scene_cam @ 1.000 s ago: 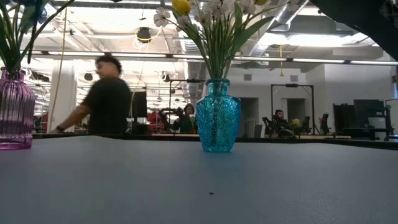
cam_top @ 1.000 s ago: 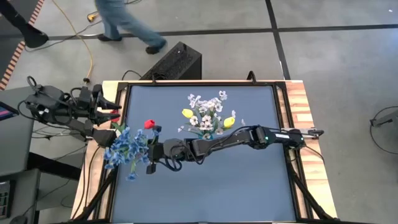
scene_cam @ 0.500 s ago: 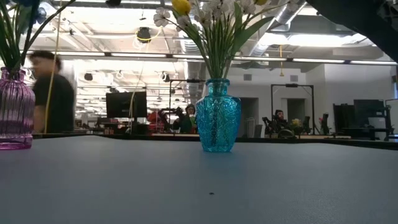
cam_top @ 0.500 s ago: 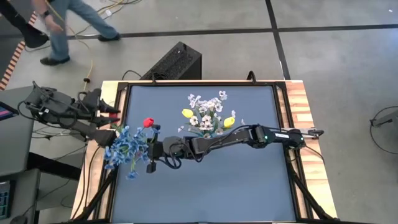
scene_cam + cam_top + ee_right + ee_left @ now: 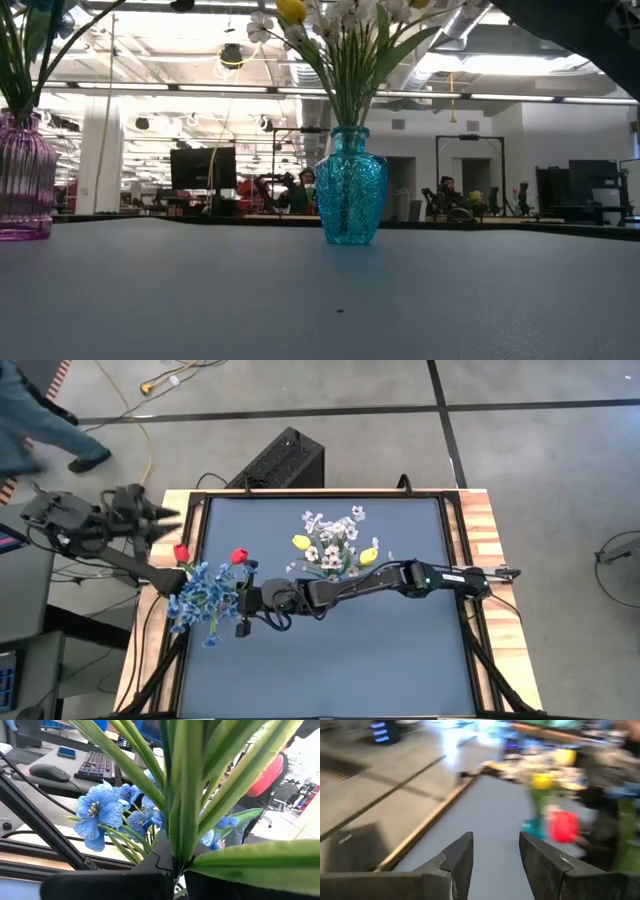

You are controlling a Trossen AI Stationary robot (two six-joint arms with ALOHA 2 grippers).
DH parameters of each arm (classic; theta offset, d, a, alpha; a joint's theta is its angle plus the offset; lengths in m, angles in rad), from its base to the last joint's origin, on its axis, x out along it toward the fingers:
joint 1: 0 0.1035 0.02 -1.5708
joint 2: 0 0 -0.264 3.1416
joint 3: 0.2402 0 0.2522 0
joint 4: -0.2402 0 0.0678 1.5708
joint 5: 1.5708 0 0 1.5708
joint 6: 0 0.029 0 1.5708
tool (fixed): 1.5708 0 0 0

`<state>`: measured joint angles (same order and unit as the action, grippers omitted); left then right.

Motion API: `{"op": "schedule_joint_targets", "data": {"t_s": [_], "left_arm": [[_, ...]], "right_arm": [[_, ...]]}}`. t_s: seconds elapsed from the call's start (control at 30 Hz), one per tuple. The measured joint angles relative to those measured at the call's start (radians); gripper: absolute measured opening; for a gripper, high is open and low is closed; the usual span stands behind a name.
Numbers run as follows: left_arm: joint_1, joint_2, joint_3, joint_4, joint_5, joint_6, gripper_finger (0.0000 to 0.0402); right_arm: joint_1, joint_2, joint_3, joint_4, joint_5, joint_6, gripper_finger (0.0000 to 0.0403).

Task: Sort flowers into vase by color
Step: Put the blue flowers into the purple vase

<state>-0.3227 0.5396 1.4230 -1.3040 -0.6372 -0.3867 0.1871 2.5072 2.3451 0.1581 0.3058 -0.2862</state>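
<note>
Blue blossom sprays (image 5: 203,595) and two red tulips (image 5: 239,557) (image 5: 181,552) stand at the table's left side. Their green stems go into a purple vase (image 5: 22,175). White sprays (image 5: 330,540) and yellow tulips (image 5: 301,542) stand in a teal vase (image 5: 350,185) near the table's middle. My right gripper (image 5: 243,610) (image 5: 175,865) is right beside the blue sprays and is shut on green stems. My left gripper (image 5: 168,516) (image 5: 495,840) is open, off the table's far left corner, and holds nothing. My right gripper pinches a bunch of green stems and long leaves (image 5: 177,820) between its two fingers, coming level from the table's right. The stems cross the fingers and fan out beyond them, with blue blossoms (image 5: 100,812) behind. The gripper hides their lower ends.
The table has a wooden rim (image 5: 480,550). A black box (image 5: 283,460) stands on the floor past the far edge. A person's legs (image 5: 40,430) show at the far left. The near half of the grey table top (image 5: 340,670) is bare.
My left gripper has drawn back from the blue sprays toward the far left, off the table. The red tulip that was at its fingertips now stands free beside the blue sprays. A person has walked left behind the table.
</note>
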Motion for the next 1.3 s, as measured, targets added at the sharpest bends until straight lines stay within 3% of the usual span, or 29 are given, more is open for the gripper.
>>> {"op": "schedule_joint_targets", "data": {"t_s": [0.07, 0.17, 0.33, 0.6, 0.73, 1.03, 1.3], "left_arm": [[0.0, -0.001, 0.012, -0.095, -0.069, -0.086, 0.0147], [0.0, 0.0, 0.007, -0.264, -0.078, -0.252, 0.0147], [0.0, -0.042, -0.096, -0.262, -0.02, -0.324, 0.0147], [0.0, -0.134, -0.364, -0.257, 0.032, -0.375, 0.0147], [0.0, -0.165, -0.449, -0.258, 0.105, -0.371, 0.0147], [0.0, -0.175, -0.483, -0.267, 0.446, -0.148, 0.0147], [0.0, -0.196, -0.549, -0.21, 0.491, -0.031, 0.0147]], "right_arm": [[0.0, 0.0, 0.0, 0.0, 0.0, 0.0, 0.0044], [0.0, 0.001, 0.0, 0.002, 0.0, 0.0, 0.0044], [-0.002, 0.002, 0.0, 0.013, 0.0, 0.0, 0.0044], [-0.005, 0.002, 0.0, 0.022, -0.009, 0.0, 0.0045], [-0.004, 0.002, 0.0, 0.024, -0.012, 0.001, 0.0045], [-0.004, 0.002, 0.0, 0.023, -0.015, 0.016, 0.0045], [-0.005, 0.002, 0.0, 0.048, -0.043, 0.019, 0.0045]]}}
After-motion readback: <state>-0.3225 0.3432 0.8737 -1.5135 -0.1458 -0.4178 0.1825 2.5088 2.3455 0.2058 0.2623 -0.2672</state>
